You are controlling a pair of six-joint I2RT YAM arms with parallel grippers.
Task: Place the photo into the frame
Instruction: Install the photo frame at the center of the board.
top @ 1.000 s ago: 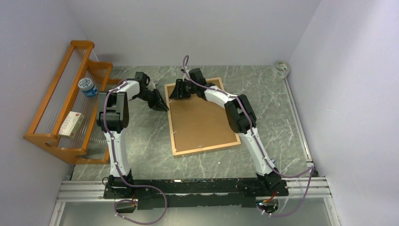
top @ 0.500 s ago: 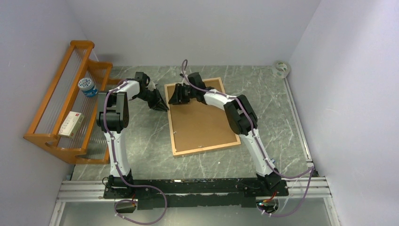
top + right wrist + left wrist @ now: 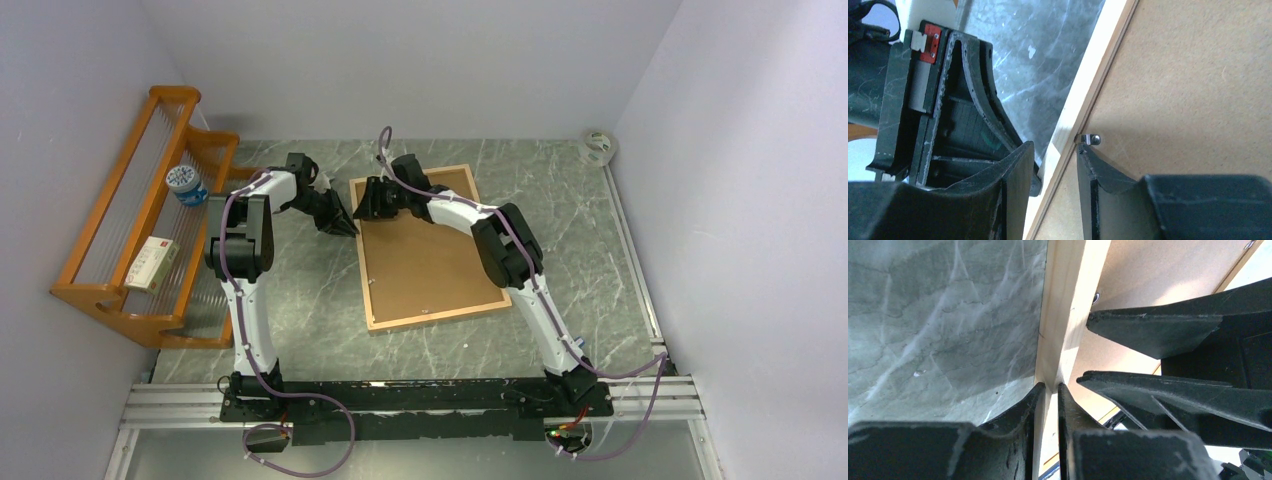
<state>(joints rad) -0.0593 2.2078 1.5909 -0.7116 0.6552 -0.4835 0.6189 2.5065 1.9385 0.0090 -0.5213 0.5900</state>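
The frame point(image 3: 435, 318) lies face down on the table with the brown backing board point(image 3: 425, 260) set in it. The photo is not in view. My left gripper point(image 3: 345, 228) is at the frame's left rail near the far corner; in the left wrist view it point(image 3: 1050, 387) is shut on the light-wood rail point(image 3: 1068, 300). My right gripper point(image 3: 360, 205) is open right beside it. In the right wrist view it point(image 3: 1055, 147) straddles the rail point(image 3: 1098, 70), one finger on the backing board point(image 3: 1188, 75) against a small metal tab point(image 3: 1093, 138).
An orange wooden rack point(image 3: 120, 250) stands at the left wall, holding a blue-lidded jar point(image 3: 186, 184) and a small box point(image 3: 152, 262). A roll of tape point(image 3: 599, 146) sits in the far right corner. Walls close three sides.
My right gripper has shifted a little at the frame's left rail. My left arm has not moved.
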